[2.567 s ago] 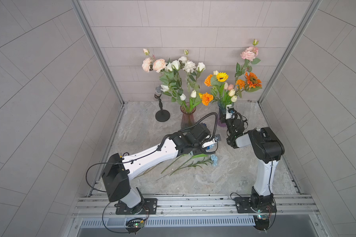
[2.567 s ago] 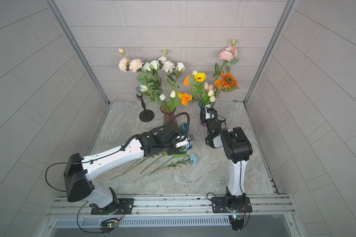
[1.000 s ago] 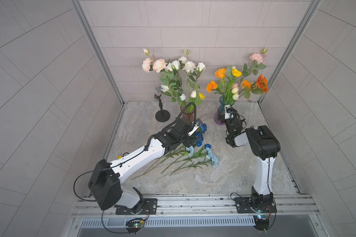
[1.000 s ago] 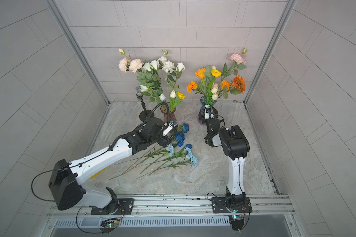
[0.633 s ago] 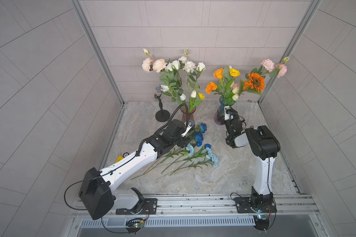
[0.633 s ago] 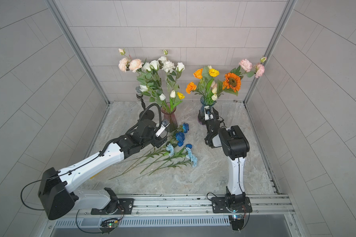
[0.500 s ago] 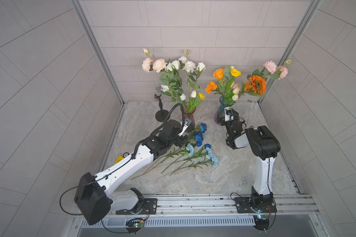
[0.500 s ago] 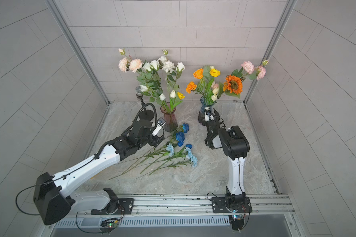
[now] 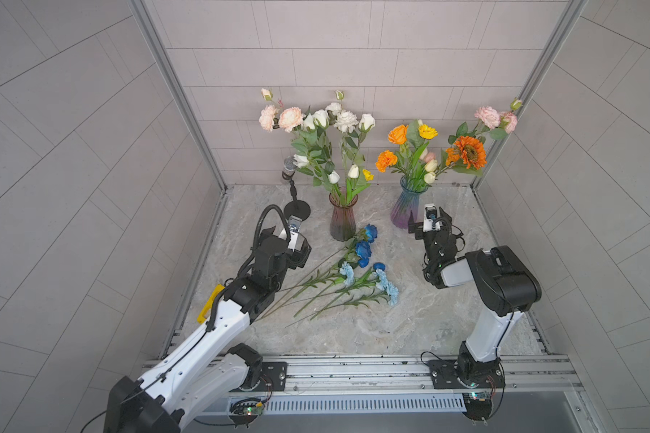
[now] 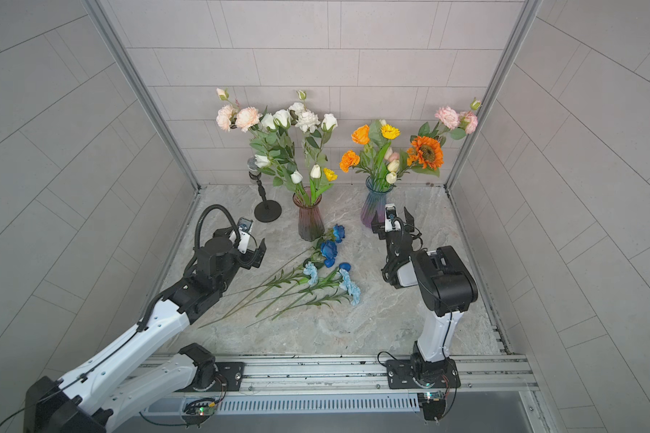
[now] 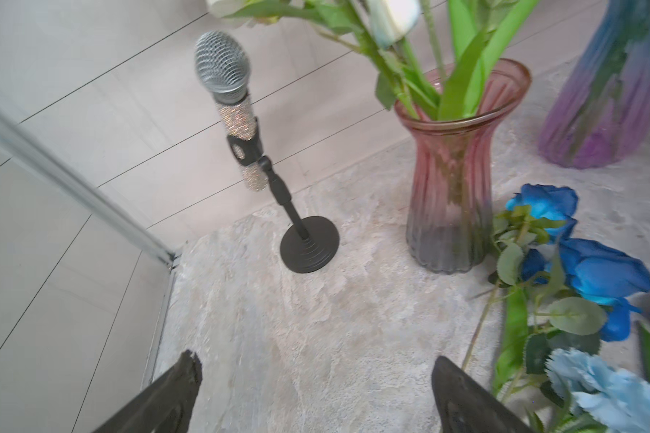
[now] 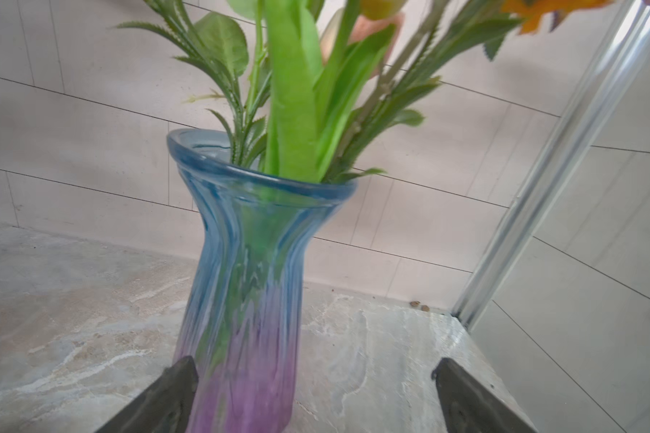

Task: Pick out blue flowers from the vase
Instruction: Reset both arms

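Observation:
The blue flowers [image 9: 364,262] lie in a loose bunch on the marble table, in both top views [image 10: 331,262]: deep blue roses [image 11: 601,270], small dark blue blooms and pale blue carnations [image 11: 612,390], stems pointing toward the left arm. A pink vase [image 9: 342,221] and a blue-purple vase [image 9: 406,210] stand upright behind them, holding white, pink, orange and yellow blooms. My left gripper [image 9: 301,241] hangs open and empty left of the bunch [image 11: 316,378]. My right gripper [image 12: 316,378] is open just short of the blue-purple vase [image 12: 248,285], not touching it.
A microphone on a round black stand [image 9: 292,195] stands left of the pink vase [image 11: 451,176]. Tiled walls close in the table on three sides, with metal corner posts [image 9: 181,97]. The arms' mounting rail [image 9: 353,371] runs along the front edge.
My left gripper has let go of the blue roses on the table, opened and drawn back to the left. My right gripper has opened off the blue-purple vase, whose bouquet has swung.

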Controlling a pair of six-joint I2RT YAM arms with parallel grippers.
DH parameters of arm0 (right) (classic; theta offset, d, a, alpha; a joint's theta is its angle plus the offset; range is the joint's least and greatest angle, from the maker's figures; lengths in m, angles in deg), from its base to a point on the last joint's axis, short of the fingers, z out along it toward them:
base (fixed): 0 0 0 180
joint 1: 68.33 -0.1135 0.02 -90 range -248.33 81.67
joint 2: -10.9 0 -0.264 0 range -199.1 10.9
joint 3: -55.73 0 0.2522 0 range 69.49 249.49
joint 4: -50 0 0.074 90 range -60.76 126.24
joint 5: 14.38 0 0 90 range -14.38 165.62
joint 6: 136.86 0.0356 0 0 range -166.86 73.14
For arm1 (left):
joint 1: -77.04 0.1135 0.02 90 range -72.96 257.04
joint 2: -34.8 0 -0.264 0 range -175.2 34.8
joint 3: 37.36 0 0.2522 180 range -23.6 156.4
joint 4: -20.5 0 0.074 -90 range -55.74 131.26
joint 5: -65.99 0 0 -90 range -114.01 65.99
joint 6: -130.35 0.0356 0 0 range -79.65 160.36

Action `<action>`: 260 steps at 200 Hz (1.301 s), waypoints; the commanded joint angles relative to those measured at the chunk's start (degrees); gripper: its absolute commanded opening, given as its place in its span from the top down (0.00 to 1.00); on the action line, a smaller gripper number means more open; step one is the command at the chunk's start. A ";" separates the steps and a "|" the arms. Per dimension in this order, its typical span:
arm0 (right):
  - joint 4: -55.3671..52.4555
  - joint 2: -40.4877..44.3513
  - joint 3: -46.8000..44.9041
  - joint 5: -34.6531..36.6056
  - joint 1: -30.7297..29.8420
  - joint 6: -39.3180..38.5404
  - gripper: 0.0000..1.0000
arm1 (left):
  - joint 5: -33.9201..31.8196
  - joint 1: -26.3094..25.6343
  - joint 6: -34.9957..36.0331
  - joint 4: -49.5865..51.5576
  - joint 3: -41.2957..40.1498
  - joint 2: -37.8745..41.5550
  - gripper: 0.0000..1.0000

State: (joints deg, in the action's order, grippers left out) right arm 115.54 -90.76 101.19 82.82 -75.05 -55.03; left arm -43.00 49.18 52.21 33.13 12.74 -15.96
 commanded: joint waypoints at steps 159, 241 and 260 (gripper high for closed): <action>-12.40 20.65 -21.36 9.59 4.26 14.23 0.00 | -4.62 22.24 -13.04 -60.72 -25.85 -26.47 0.00; 1.40 8.07 -21.91 5.97 3.63 11.76 0.00 | 8.83 25.88 -13.72 -66.50 -22.85 -39.12 0.00; -2.04 8.91 -20.40 4.88 3.22 10.87 0.00 | 9.84 25.85 -13.16 -62.86 -20.08 -40.13 0.00</action>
State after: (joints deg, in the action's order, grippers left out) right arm 113.66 -82.63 79.14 89.24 -71.31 -42.68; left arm -36.07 74.69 38.88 -32.42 -11.22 -56.46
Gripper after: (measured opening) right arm 0.995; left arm 0.999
